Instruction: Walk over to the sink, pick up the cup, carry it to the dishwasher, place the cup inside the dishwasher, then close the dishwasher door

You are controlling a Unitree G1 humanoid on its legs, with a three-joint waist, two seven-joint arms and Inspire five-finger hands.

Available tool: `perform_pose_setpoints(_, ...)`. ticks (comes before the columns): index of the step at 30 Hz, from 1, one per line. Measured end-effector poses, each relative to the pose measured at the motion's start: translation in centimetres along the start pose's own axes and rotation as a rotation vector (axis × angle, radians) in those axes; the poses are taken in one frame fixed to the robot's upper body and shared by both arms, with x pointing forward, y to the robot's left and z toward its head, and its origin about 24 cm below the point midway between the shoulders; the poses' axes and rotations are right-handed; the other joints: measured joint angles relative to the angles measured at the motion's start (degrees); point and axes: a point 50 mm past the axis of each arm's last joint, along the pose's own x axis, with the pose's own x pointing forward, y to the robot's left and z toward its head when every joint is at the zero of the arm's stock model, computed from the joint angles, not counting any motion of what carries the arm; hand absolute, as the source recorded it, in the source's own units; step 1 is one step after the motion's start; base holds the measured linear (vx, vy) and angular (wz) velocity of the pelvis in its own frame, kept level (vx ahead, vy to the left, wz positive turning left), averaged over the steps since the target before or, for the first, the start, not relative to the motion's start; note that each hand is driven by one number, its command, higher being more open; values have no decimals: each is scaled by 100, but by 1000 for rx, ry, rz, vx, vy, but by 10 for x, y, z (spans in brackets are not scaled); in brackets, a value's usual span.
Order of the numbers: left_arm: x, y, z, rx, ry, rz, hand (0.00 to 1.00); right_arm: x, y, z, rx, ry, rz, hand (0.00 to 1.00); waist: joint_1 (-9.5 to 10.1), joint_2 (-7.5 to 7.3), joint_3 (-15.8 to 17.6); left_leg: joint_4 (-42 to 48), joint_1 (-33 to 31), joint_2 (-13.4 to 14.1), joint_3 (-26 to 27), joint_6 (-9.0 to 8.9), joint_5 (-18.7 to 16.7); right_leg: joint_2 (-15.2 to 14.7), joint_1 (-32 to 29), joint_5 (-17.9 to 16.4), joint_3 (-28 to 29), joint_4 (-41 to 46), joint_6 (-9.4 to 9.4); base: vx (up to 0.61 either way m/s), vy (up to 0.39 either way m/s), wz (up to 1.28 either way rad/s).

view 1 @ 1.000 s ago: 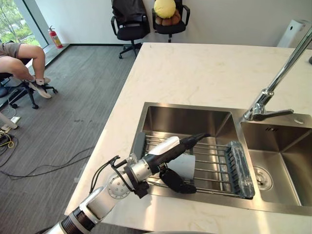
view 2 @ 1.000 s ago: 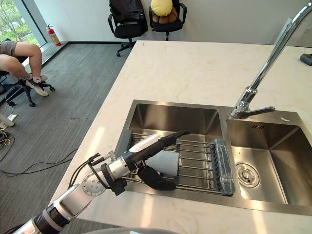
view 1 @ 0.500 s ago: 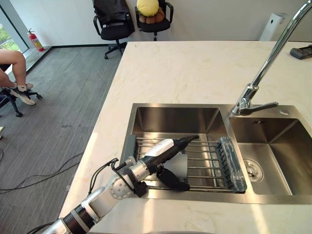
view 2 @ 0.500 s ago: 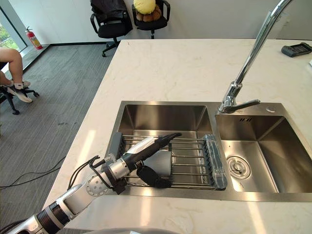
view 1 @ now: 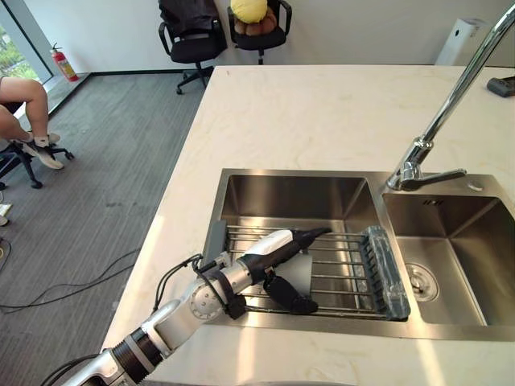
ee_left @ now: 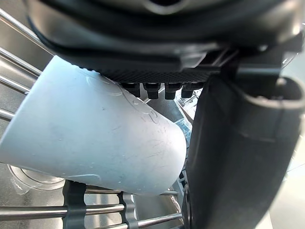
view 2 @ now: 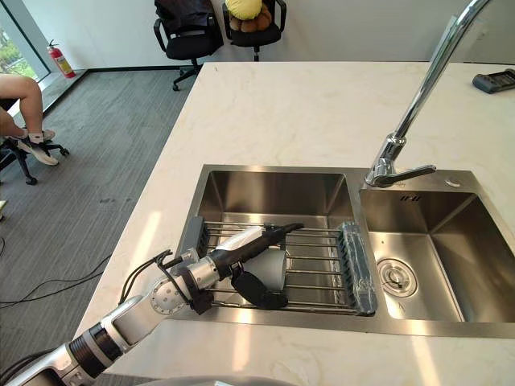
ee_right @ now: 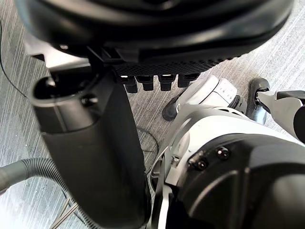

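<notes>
A pale grey cup (view 1: 299, 272) lies on its side on the wire rack (view 1: 342, 265) in the left basin of the steel sink (view 1: 282, 174). My left hand (view 1: 272, 243) reaches into the basin from the lower left. Its straight fingers (view 1: 310, 234) lie over the cup and its thumb (view 1: 288, 299) sits on the near side, so the cup rests between them. The left wrist view shows the cup (ee_left: 95, 138) against the palm beside the thumb (ee_left: 228, 157). My right hand (ee_right: 90, 138) hangs over the floor with its thumb straight.
A tall faucet (view 1: 451, 104) stands between the two basins. A grey plastic end piece wrapped in clear film is at the rack's right end. The right basin (view 1: 459, 257) has a drain. Office chairs (view 1: 189, 36) and a seated person's legs (view 1: 24, 112) are across the floor.
The camera has shifted slightly. My left hand has come down, and the cup keeps the same place on the rack.
</notes>
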Motion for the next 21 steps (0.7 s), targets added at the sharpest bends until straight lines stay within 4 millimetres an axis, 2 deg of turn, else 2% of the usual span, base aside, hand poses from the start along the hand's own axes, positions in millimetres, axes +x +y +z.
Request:
perform_pose_setpoints(12,5,13,-6,136,60,-64,100,8,20,14,-5,-20,36,100,-28,98,27,-37,-18,-7,-124,2,53,-9,41,0,-213,-3,0,-12,6,5)
perform_pose_setpoints(21,-6,30,-17,196,141,-107,100,8,21,16,-1,-15,39,100,-27,136,46,-123,-32,-13,-233,12,121,-7,47,-1,-337,-4,1,-7,6,5)
